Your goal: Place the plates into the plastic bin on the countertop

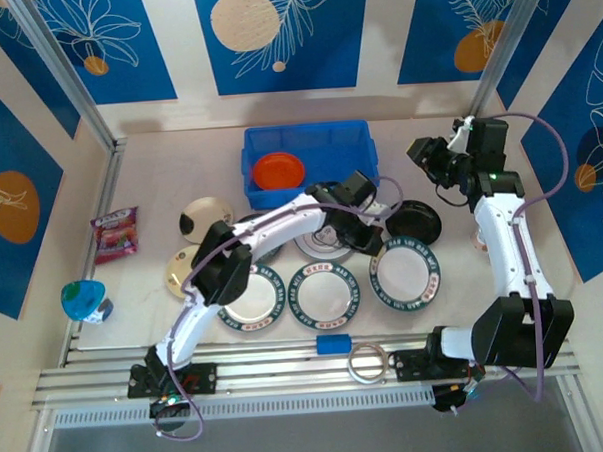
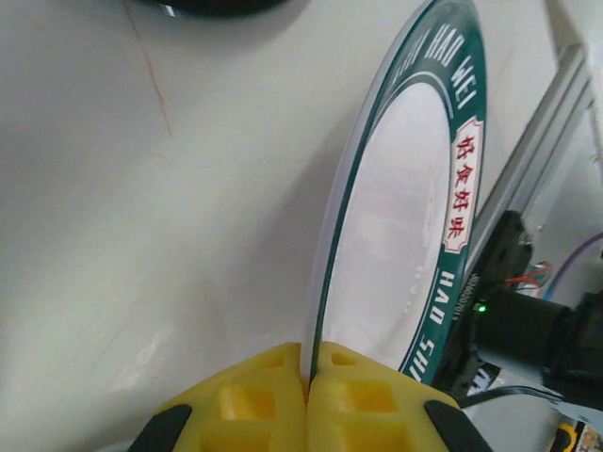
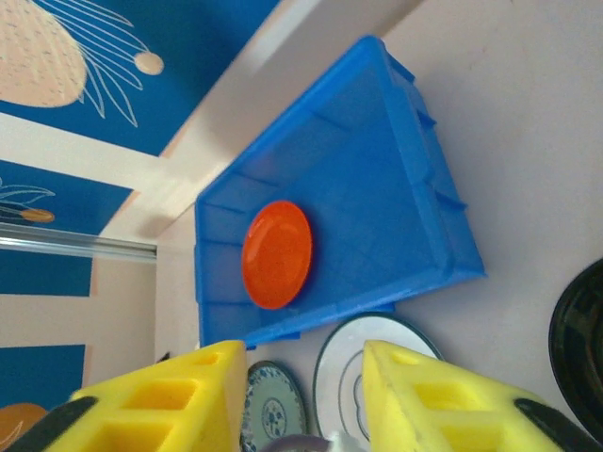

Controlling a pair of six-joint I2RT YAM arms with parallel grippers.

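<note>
My left gripper is shut on the rim of a white plate with a green-and-red rim, which stands tilted on edge off the countertop. From above, that gripper sits at the far edge of the rightmost green-rimmed plate. Two more green-rimmed plates lie flat in the same row. The blue bin holds an orange plate. My right gripper hangs open and empty to the right of the bin, above the table, with the orange plate in its view.
A black plate, two cream plates, and a dark-rimmed white plate beside a small patterned plate lie in front of the bin. A pink packet, a blue block and a tape ring are nearby.
</note>
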